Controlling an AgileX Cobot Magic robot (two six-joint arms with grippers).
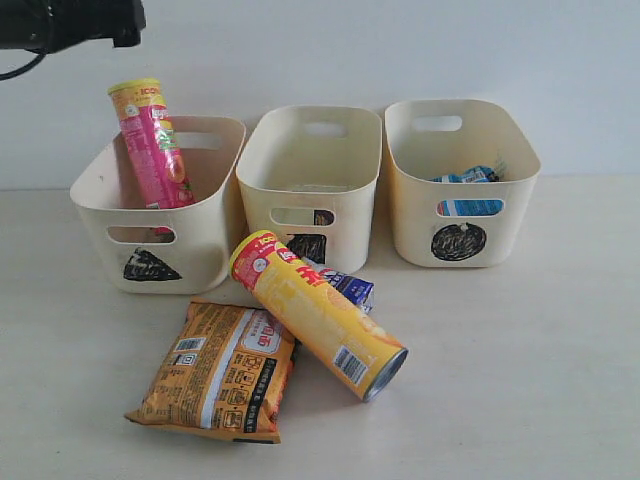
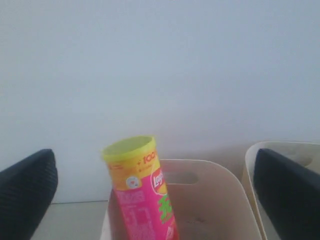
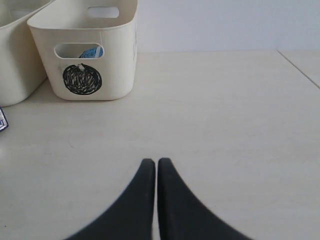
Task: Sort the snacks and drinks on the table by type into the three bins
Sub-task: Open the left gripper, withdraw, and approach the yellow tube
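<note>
My left gripper (image 2: 157,187) hangs open over the pink tube (image 2: 142,200), the orange-yellow tube (image 1: 318,312) lying slanted before the bins (image 1: 310,170), lid toward them.

left pincer (image 2: 155,195): black, ribbed | right pincer (image 3: 156,165): black, smooth, curved, tapering | left arm (image 1: 70,22): black, thin cable (image 1: 15,68)
</note>
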